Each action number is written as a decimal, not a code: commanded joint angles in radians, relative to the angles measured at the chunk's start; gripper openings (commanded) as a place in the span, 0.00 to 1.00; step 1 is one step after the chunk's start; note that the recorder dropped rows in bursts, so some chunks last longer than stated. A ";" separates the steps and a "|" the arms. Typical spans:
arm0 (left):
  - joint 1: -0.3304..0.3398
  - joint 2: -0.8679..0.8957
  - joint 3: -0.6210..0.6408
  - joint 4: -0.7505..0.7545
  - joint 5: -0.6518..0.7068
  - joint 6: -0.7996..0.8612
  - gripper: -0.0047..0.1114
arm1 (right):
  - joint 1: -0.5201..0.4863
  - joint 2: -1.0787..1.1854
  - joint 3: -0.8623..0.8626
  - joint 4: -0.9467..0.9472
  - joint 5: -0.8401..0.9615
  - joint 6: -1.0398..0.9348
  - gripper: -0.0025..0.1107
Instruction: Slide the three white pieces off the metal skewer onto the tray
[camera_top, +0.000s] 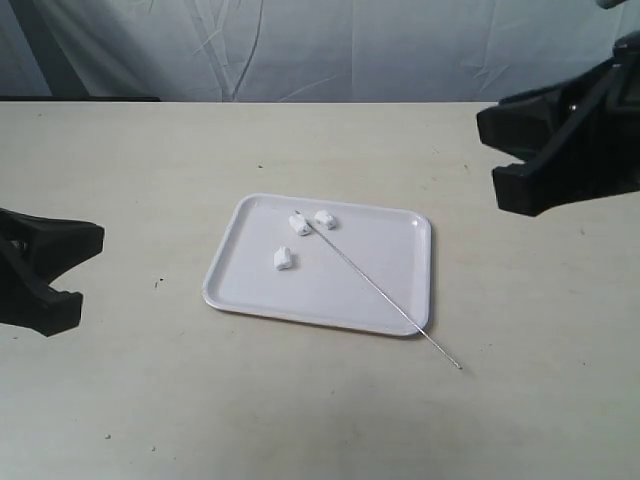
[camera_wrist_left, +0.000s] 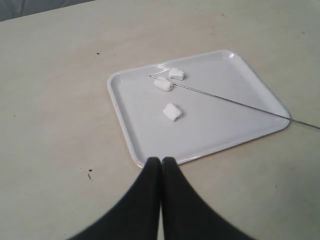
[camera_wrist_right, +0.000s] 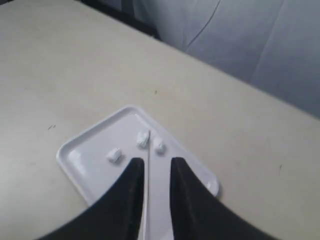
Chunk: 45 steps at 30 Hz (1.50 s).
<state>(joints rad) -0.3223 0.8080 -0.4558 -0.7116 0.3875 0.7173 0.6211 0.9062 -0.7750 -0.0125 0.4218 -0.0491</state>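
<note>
On tray (camera_top: 400, 235): 3 white pieces (camera_top: 283, 259).
Across tray lies skewer (camera_top: 370, 283); L gripper (camera_wrist_left: 161, 162) pressed together, R gripper (camera_wrist_right: 156, 162) jaws apart, empty.

Beige table (camera_top: 120, 400) (lightly speckled) before a wrinkled pale backdrop (camera_top: 350, 50).

Robot lab setup, bare beige table (camera_top: 300, 420), wrinkled pale cloth backdrop (camera_top: 300, 50)

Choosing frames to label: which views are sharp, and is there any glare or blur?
Exterior view: even, soft light, faint shadows, the metal skewer clear. Left wrist view: sharp, mild sheen on the rim of the tray. Right wrist view: softly blurred, the three white pieces mere blobs, skewer faint.
</note>
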 joint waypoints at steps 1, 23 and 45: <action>0.001 -0.024 0.006 0.005 -0.007 -0.001 0.04 | -0.005 -0.005 0.069 -0.019 -0.235 0.000 0.19; 0.312 -0.350 0.108 0.495 -0.253 -0.001 0.04 | -0.500 -0.318 0.376 0.041 -0.422 0.000 0.19; 0.411 -0.676 0.275 0.634 -0.165 -0.001 0.04 | -0.680 -0.682 0.621 0.082 -0.364 0.000 0.19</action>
<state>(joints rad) 0.0785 0.1601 -0.1867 -0.0796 0.1881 0.7208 -0.0500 0.2333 -0.1538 0.0810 0.0491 -0.0491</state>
